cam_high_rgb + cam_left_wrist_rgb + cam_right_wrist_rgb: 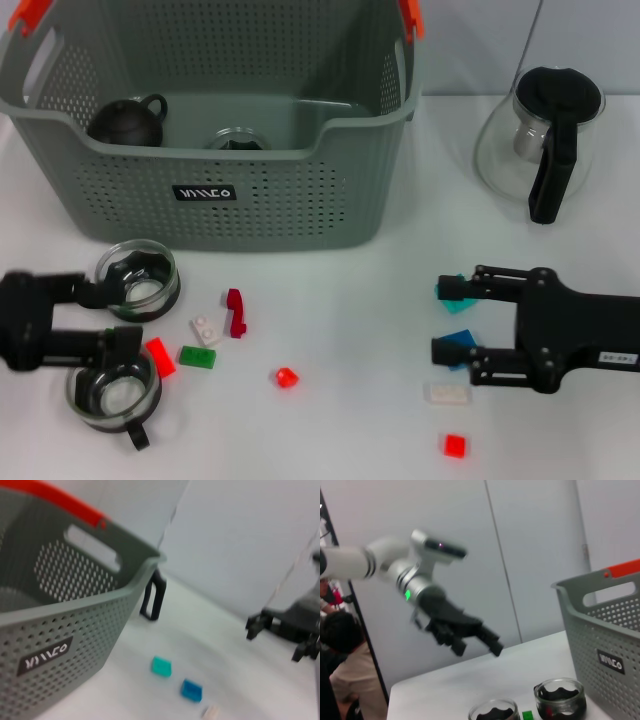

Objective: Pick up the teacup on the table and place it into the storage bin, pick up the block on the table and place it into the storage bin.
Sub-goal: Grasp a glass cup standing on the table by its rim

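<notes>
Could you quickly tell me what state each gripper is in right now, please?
Left gripper: open, holding nothing, fingers between the two glass teacups.
Right gripper: open, holding nothing, over the blue blocks.

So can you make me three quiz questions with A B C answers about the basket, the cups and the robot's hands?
1. Where is the dark teapot?
A. Inside the storage bin
B. On the table
C. In a gripper

2. How many glass teacups stand on the table?
A. One
B. Two
C. Four

3. How is the right gripper?
A. Shut on a cup
B. Open, holding nothing
C. Inside the bin

Answers: 1 A, it sits behind the bin's wall. 2 B, both by the left gripper. 3 B, fingers apart above the blue blocks.
</notes>
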`<move>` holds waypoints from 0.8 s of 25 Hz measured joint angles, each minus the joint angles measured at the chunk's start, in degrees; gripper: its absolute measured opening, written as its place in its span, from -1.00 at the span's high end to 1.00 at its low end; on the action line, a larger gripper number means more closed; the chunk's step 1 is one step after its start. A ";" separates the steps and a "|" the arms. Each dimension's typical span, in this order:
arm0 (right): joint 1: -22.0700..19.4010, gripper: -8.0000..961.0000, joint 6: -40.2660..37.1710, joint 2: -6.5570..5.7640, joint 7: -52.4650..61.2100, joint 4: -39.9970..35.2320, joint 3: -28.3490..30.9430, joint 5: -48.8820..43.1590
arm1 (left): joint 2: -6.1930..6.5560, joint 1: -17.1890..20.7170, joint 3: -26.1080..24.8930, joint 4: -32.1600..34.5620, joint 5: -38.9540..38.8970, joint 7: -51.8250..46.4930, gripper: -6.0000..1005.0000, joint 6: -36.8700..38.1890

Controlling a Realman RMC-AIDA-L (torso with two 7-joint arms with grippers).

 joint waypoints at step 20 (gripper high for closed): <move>3.37 -0.74 1.72 0.69 2.27 0.41 0.91 -1.41 | -2.80 -19.09 32.74 17.18 30.46 -20.76 -0.61 -8.43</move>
